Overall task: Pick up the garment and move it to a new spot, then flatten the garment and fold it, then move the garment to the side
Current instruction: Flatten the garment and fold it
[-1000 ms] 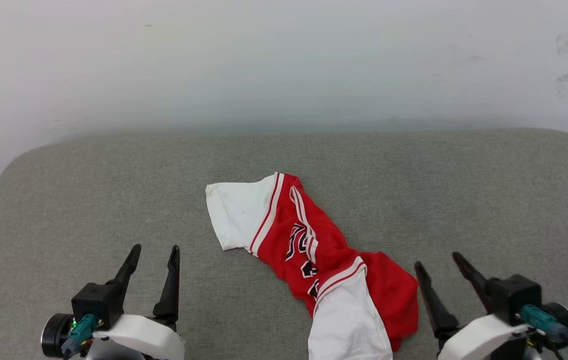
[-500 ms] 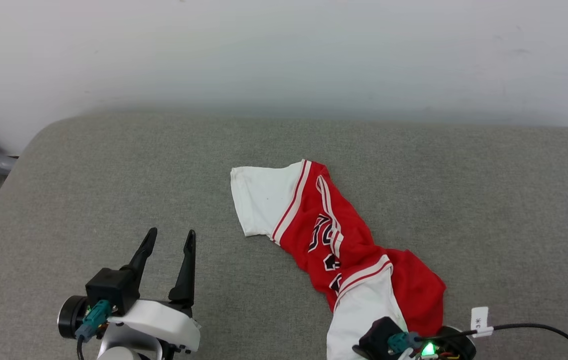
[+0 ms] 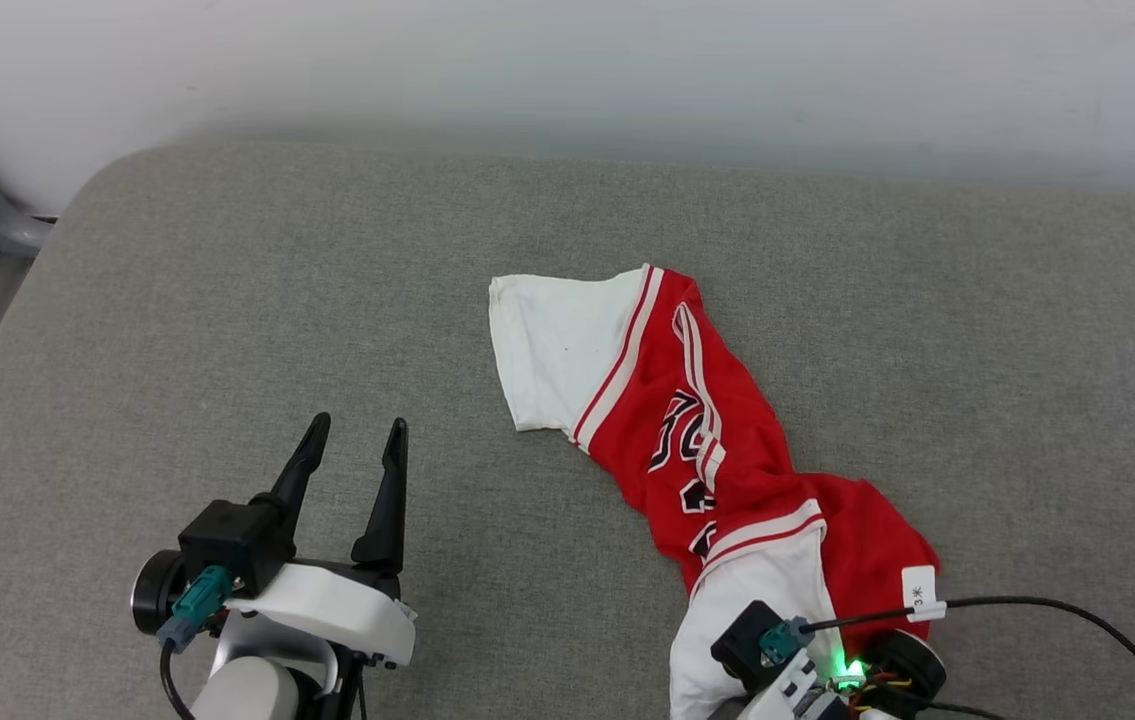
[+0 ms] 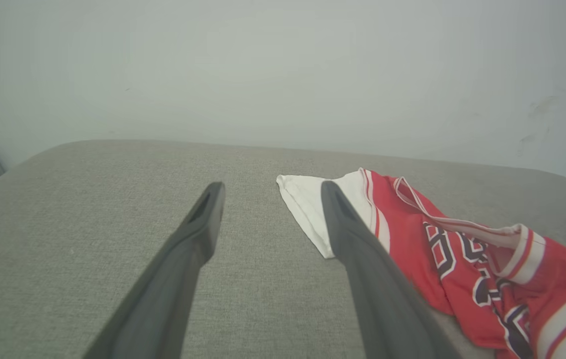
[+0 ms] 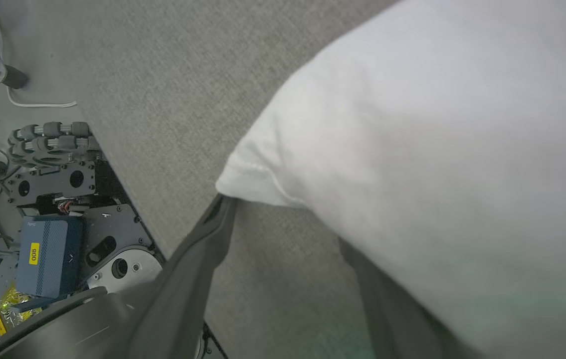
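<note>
We see only our right claw's reach down to the shirt done so far: the crumpled shirt (image 3: 717, 460) lies right of our wide-apart left claw (image 3: 358, 425), a sleeve (image 5: 412, 149) touching our wide-apart right claw (image 5: 283, 219).

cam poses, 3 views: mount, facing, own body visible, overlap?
Head: on the head, facing forward-down at the garment on the cushion; left gripper lower left, right wrist lower right.
Left wrist: on that wrist, along its own open fingers across the cushion to the wall, garment at right.
Right wrist: on that wrist, down past the right gripper at the garment's white sleeve; robot base at left.
Shared: head and left wrist both show the far white sleeve.
</note>
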